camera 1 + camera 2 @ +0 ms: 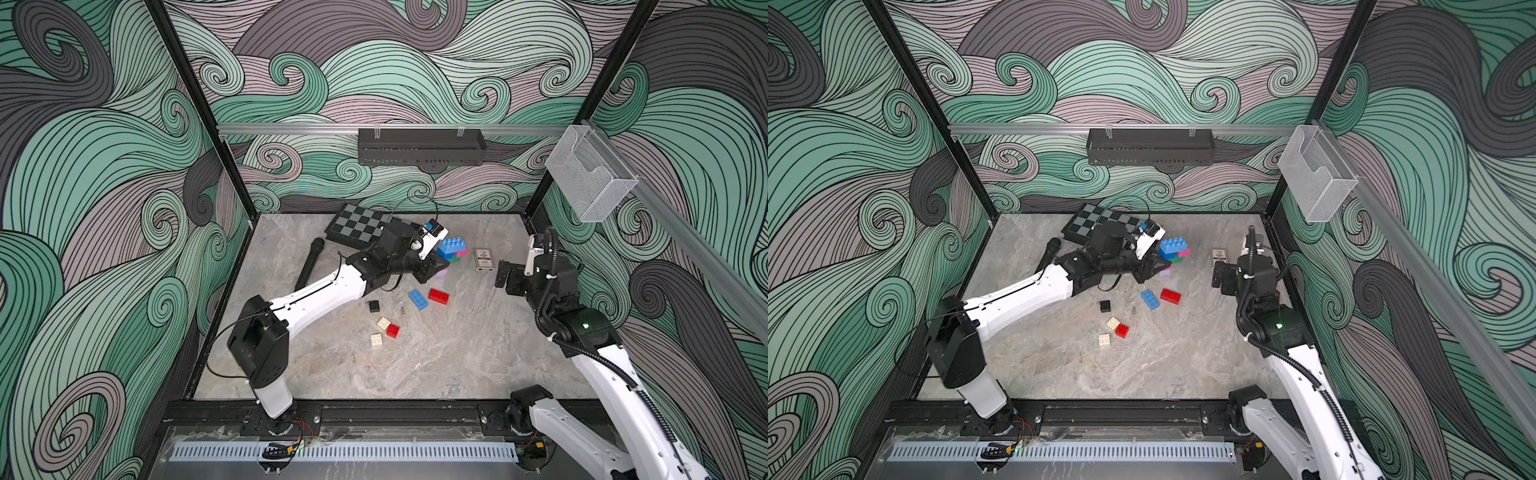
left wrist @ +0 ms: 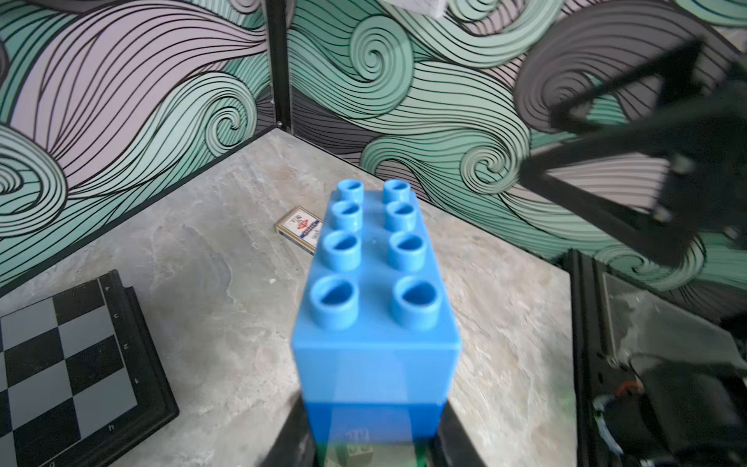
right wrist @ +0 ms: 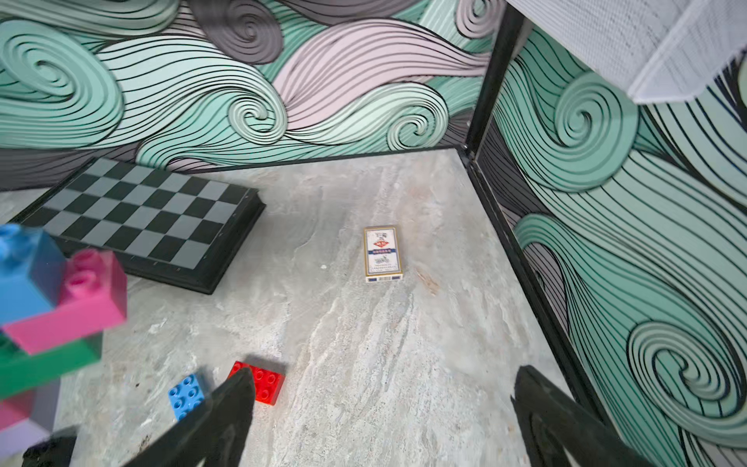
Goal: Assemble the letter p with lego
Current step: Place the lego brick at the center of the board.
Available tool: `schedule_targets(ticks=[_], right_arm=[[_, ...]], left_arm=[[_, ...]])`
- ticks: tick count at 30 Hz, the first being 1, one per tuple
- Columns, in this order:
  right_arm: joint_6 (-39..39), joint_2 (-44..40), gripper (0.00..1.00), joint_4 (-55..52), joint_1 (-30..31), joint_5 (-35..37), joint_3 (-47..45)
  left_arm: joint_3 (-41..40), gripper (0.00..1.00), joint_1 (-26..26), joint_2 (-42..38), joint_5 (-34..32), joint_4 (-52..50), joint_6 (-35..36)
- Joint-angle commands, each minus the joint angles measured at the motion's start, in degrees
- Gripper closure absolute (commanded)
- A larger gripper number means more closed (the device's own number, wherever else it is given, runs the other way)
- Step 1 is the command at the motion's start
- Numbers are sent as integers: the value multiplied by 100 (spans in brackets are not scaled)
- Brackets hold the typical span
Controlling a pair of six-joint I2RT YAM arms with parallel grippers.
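We see the left gripper gripping the brick stack, blue on top; loose bricks dot the bench; the right gripper hangs apart.

6 loose bricks (2 cream), 1 stack, 1 chessbd, 1 card box, 1 mic.

Tabletop: chessboard at rear, by back wall. Microphone just left-front of it. Brick stack right of chessboard, its base between the left tool's fingers. Card box right of stack, apart. Two oblong bricks side by side before the stack. Four small bricks nearer, front-left of those.
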Motion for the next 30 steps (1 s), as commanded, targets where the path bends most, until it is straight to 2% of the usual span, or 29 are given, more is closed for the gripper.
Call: schedule_targets(ticks=[1,7,12,14,22,30], right_arm=[[817,-37,1,-205,-173,-185,-186],[890,-33,1,-149,-198,-256,-588],[889,-27,1,-180,-197,-311,-752],[903,12,1,-179,-192,-335,-783],[933,275,1,-106,-196,-543,-796],[881,299,1,-53,-201,-675,-828]], left_arm=[[734,100,458,938,704,-451,-943],[3194,100,758,3156,1970,-487,-2343],[4717,100,756,4402,2184,-515,-3380],[4934,100,758,4654,2178,-584,-3706],[4773,100,749,5004,2161,-278,-4735],[5026,100,680,5310,1894,-754,-4777]])
